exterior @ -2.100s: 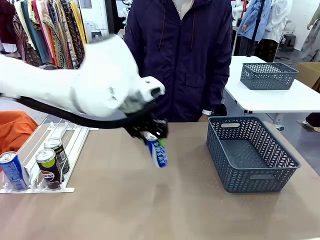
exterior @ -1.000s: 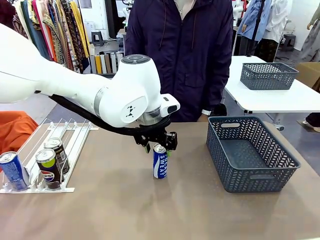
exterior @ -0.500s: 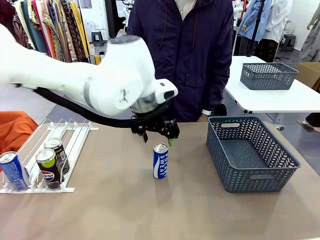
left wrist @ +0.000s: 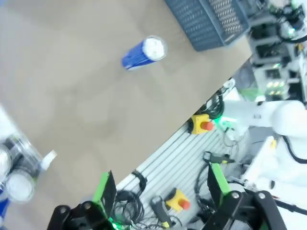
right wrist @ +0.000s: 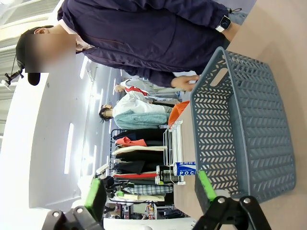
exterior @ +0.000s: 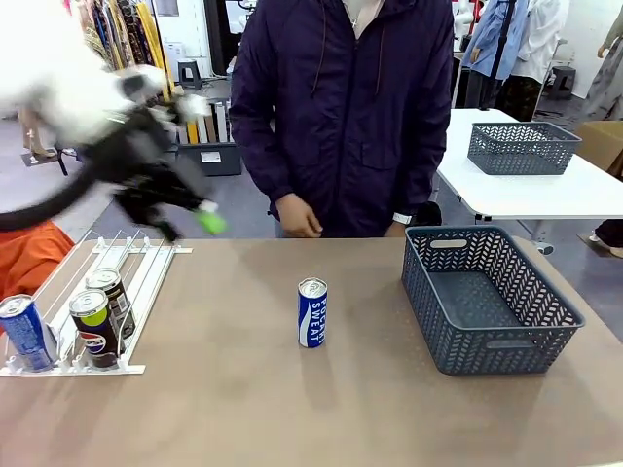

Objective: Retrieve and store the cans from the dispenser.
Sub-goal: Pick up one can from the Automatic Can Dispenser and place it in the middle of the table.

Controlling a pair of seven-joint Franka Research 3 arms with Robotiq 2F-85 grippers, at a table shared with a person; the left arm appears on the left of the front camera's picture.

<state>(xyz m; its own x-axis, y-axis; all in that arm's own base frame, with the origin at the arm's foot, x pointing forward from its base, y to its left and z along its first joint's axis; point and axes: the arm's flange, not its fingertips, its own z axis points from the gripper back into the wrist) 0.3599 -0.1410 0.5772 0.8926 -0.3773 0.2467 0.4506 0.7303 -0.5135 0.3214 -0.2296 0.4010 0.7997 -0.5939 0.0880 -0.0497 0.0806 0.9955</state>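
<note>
Front view: left gripper point(exterior: 187, 226), motion-blurred, hangs over the far end of the dispenser point(exterior: 151, 268). 3 cans point(exterior: 94, 326) sit at its front stops: 1 blue, 2 black. 1 blue can point(exterior: 311, 312) stands upright mid-table, well apart from the mesh basket point(exterior: 492, 352).

Left wrist view: jaws wide apart, nothing between them.

Right wrist view: right gripper point(right wrist: 150, 192) jaws apart, empty, near the basket.

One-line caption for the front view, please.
Blue can upright mid-table between the dispenser and the empty basket; open left gripper, blurred, near the dispenser's far end.
</note>
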